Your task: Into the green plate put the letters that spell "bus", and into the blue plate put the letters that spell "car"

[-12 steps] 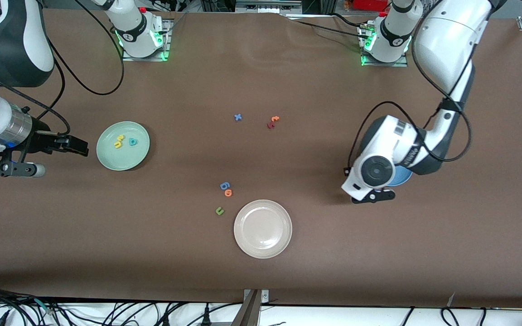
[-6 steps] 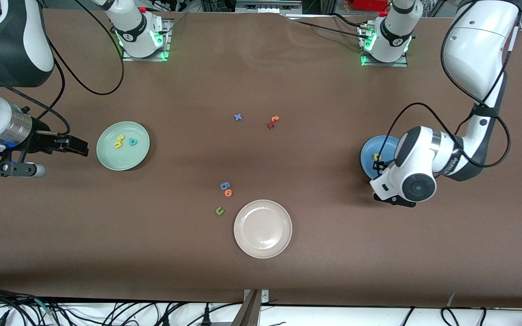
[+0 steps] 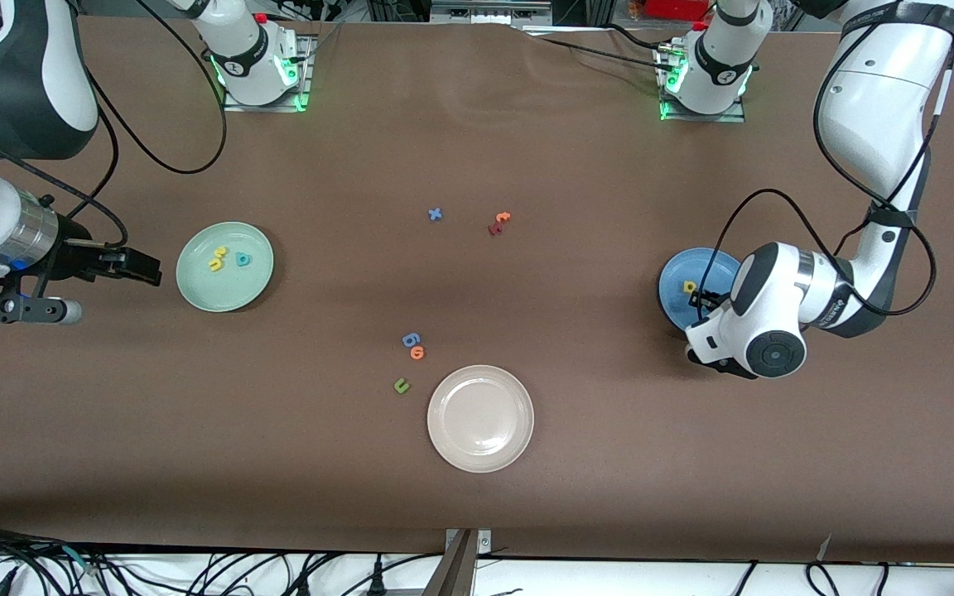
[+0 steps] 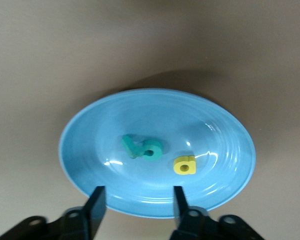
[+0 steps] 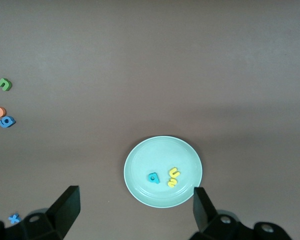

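The left gripper [image 4: 135, 207] hangs over the blue plate [image 4: 90, 165], fingers parted and empty; teal c [image 4: 152, 150], r [image 4: 130, 145] and yellow a [image 4: 184, 165] lie inside. The right gripper [image 5: 135, 212] waits wide beside the green plate [image 5: 140, 165], which holds b [image 5: 153, 177], u [image 5: 174, 173], s [image 5: 171, 182].

Plain brown tabletop [image 3: 576, 497]. Pale mint-green plate [image 3: 199, 290] with a yellow u [image 3: 221, 252], a yellow s [image 3: 215, 264] and a teal b [image 3: 243, 260]. Medium-blue plate [image 4: 90, 125], glossy with white glints, with a teal c [image 4: 152, 150], a thin teal r [image 4: 129, 144] and a yellow a [image 4: 184, 165]. Cream-white plate [image 3: 444, 439]. Loose on the brown: blue x [image 3: 435, 214], orange letter [image 3: 502, 218], dark red letter [image 3: 494, 229], blue letter [image 3: 410, 339], orange ring-shaped letter [image 3: 417, 353], olive-green u [image 3: 401, 385]. Black fingers [image 4: 96, 205].
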